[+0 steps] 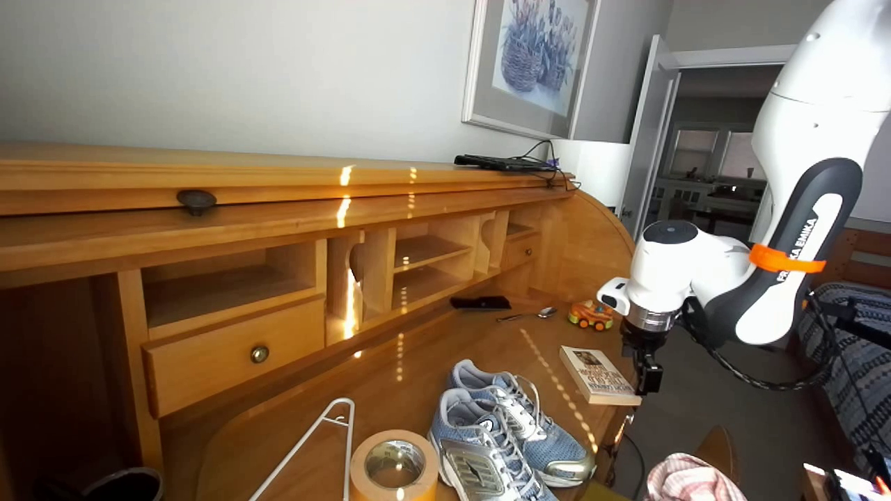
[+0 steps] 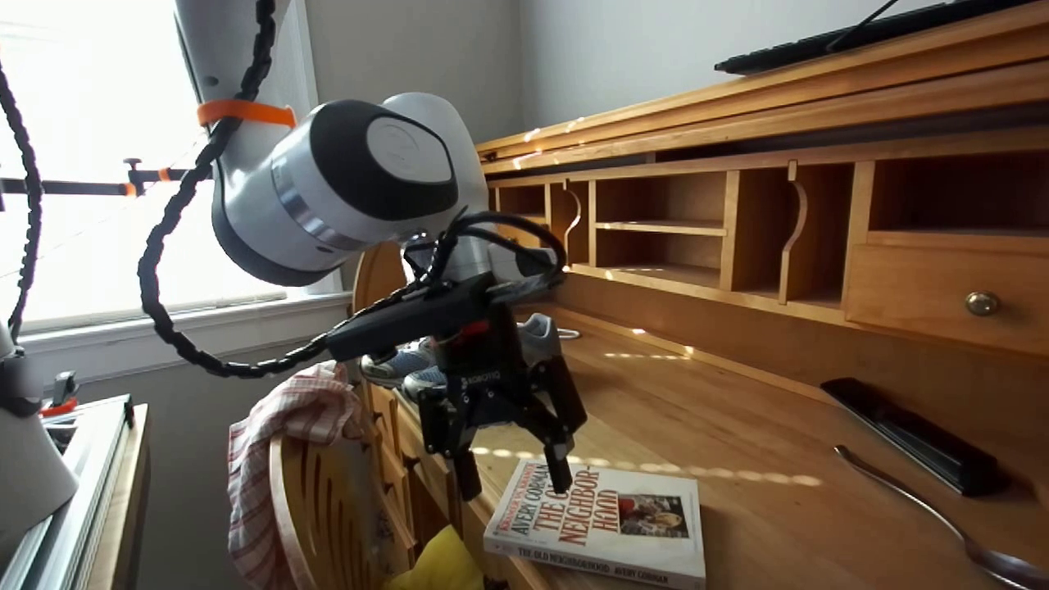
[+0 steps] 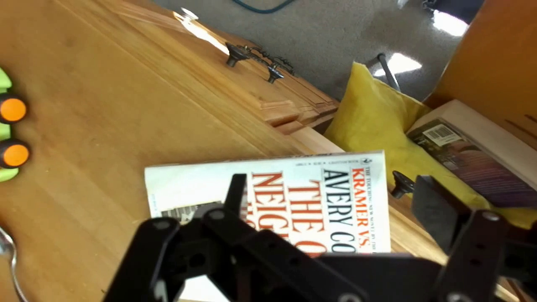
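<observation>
My gripper points down at the desk's front edge with its fingers wide apart and nothing held between them. Nearest to it is a white paperback book, lying flat with its cover up. In the wrist view one finger of the gripper is over the cover of the book, and the other is past the book's end, beyond the desk edge. That end of the book reaches over the edge. In an exterior view the gripper appears beside the book; I cannot tell how small the gap is.
Grey-blue shoes, a tape roll and a white hanger lie along the desk. A toy car, a spoon and a black object are farther back. A chair with a checked cloth stands before the desk.
</observation>
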Available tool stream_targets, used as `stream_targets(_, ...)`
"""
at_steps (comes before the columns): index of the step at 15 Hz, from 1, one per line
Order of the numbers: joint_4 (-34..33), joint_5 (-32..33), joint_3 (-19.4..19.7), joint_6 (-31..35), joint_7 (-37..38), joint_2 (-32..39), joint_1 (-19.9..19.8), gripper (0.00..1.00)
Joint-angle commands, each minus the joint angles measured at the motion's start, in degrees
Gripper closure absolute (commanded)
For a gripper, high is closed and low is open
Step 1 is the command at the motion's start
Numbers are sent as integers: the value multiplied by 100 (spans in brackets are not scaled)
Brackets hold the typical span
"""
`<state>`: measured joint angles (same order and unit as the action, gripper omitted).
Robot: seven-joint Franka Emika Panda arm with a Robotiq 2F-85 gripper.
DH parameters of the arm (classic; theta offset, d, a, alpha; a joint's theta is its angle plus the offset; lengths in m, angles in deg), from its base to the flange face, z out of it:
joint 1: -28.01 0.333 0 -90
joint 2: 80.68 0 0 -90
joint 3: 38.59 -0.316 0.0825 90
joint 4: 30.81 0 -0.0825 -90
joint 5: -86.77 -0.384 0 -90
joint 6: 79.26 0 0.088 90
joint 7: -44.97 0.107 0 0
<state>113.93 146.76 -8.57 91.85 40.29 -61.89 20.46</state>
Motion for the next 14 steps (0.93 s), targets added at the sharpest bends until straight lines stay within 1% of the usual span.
stream_targets(1, -7, 154, 95, -24, 179, 1, 142, 0)
stream_targets(3, -7, 235, 143, -43, 295, 9, 255, 0)
stream_targets(5, -7, 250, 157, -44, 313, 13, 263, 0)
stream_targets(7, -132, 664, 427, -183, 815, 18, 542, 0)
stream_targets(8, -108, 734, 451, -138, 860, 7, 560, 0)
stream_targets(10, -196, 1206, 719, -199, 1460, 33, 822, 0)
stream_targets(14, -107, 1816, 972, -213, 2332, 12, 1052, 0)
